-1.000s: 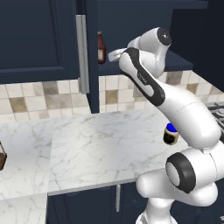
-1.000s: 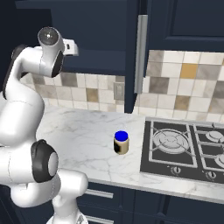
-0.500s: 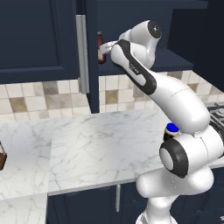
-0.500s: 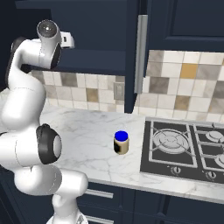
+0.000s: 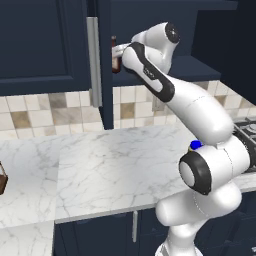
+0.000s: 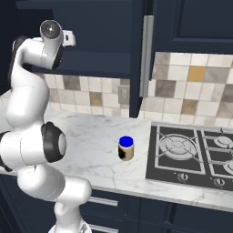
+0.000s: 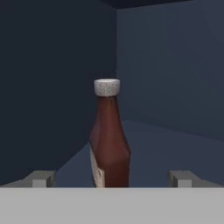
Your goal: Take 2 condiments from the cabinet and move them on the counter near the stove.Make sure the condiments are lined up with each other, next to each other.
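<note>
Gripper (image 7: 111, 179) jaws are spread wide, nothing held, lined up on the bottle (image 7: 109, 140) inside the cabinet (image 5: 45, 45). You're on the second pick: the jar (image 6: 126, 148) already sits on the counter (image 6: 91, 141), at 9 o'clock of the stove (image 6: 191, 154). Bottle stands upright on the shelf, long axis vertical, white cap at 12 o'clock. Next you'd probably push in, then close on the body.

Reddish-brown bottle (image 7: 109, 144), whitish cap, navy cabinet (image 7: 52, 87), blue-lidded jar (image 6: 126, 148)
</note>
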